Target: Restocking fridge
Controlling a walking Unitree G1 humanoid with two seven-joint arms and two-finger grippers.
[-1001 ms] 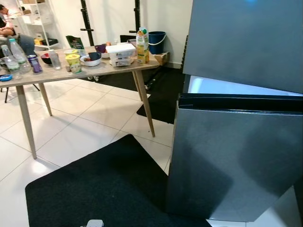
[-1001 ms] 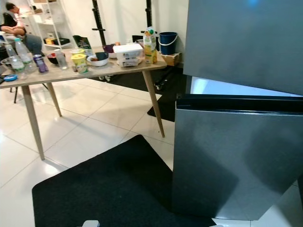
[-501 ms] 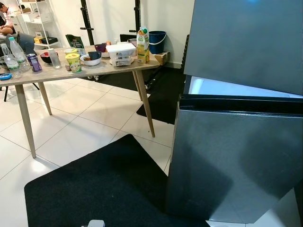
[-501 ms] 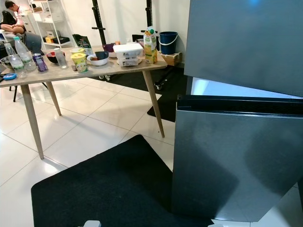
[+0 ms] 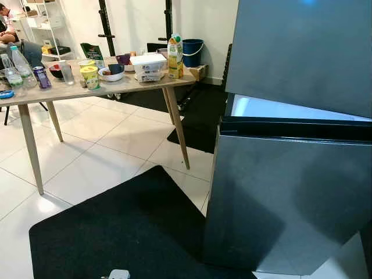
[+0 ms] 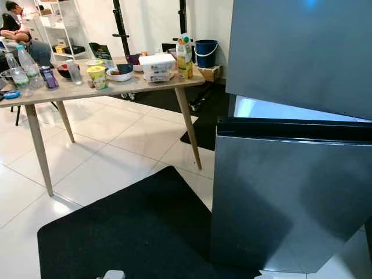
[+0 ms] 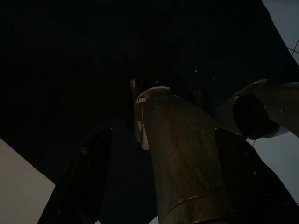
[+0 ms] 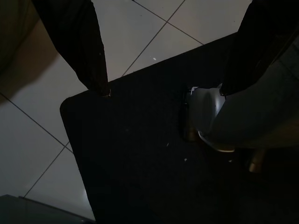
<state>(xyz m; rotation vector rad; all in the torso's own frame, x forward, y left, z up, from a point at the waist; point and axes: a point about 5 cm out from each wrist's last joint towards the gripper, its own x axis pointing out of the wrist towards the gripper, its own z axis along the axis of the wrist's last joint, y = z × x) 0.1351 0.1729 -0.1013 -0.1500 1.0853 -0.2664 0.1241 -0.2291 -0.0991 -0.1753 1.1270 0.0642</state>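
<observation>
fridge lower door ajar; groceries wait on desk. right claw spread wide, empty; left claw's state indiscernible, probably idle. approach desk squarely.

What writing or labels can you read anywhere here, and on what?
None can be read.
Juice carton: printed, too small and blurred.
Yellow cup: label blurred.
Purple can: print too small.
Dark sign behind the table: lettering unreadable.
</observation>
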